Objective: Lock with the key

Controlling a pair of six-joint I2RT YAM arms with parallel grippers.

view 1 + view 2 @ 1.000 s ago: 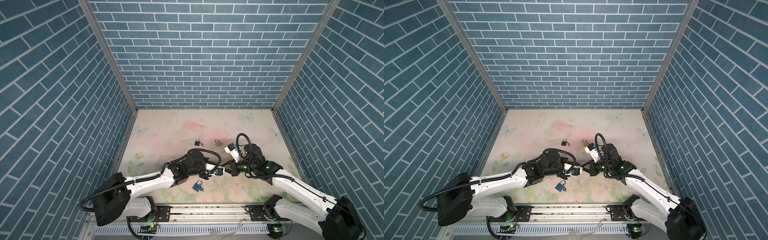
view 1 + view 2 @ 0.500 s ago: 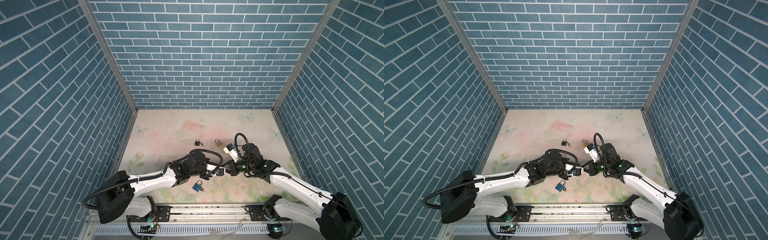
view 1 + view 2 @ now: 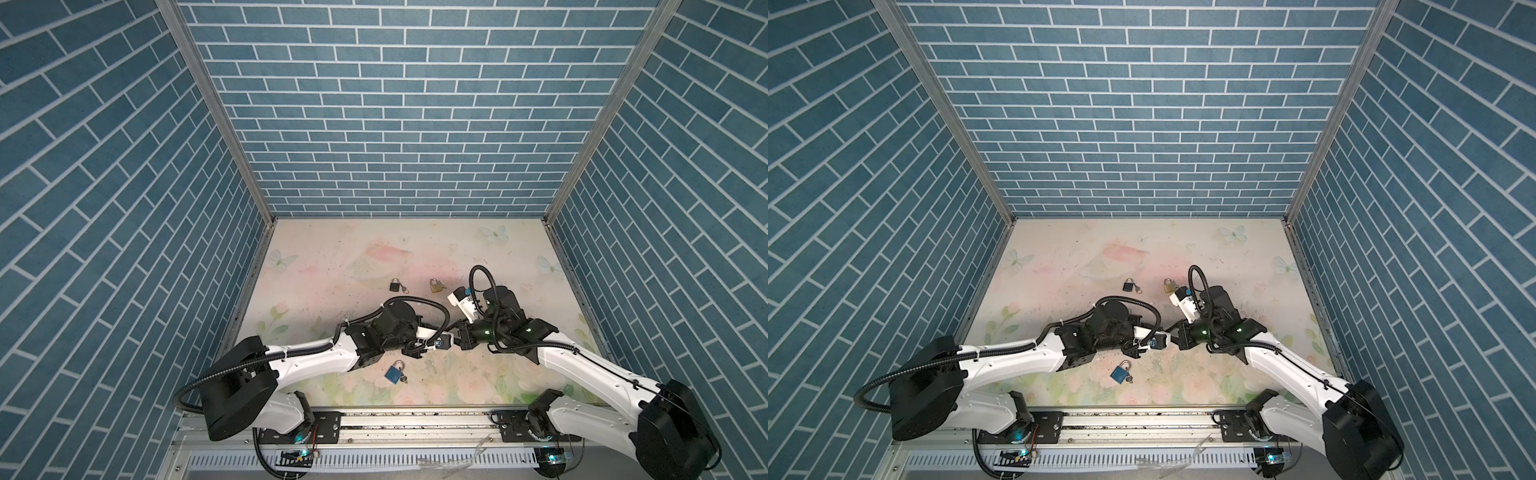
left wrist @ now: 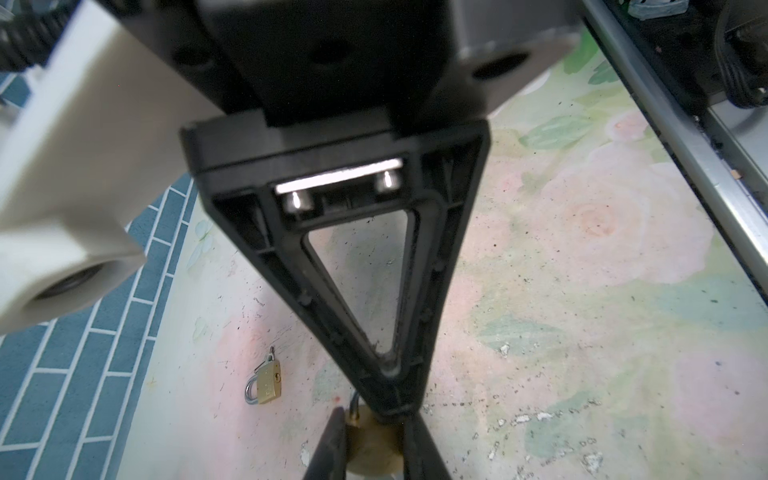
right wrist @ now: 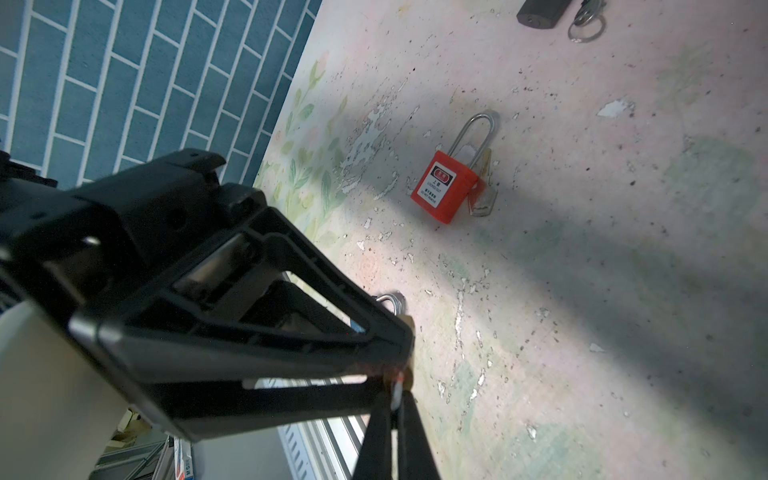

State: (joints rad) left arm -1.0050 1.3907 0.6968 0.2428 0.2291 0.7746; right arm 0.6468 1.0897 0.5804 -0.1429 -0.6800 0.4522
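Low over the front middle of the table, my two grippers meet tip to tip. In the left wrist view, my left gripper [image 4: 374, 419] is shut on a small brass-coloured padlock [image 4: 376, 446]. In both top views this lock is a small dark lump [image 3: 442, 343] [image 3: 1156, 341] between the fingertips. My right gripper [image 5: 396, 399] is shut on a thin key [image 5: 397, 390], which is pressed against the lock's end. The keyhole is hidden behind the fingers. From above, the left gripper [image 3: 432, 345] comes in from the left and the right gripper [image 3: 456, 336] from the right.
Other padlocks lie on the floral mat: a blue one [image 3: 394, 372] near the front, a black one [image 3: 395, 285] and a brass one [image 3: 435, 285] farther back. A red one with a key [image 5: 446, 187] shows in the right wrist view. Brick walls enclose three sides, and a metal rail [image 3: 415, 419] runs along the front.
Almost nothing. Both grippers stay shut and joined at the padlock, and the arms have shifted only slightly.
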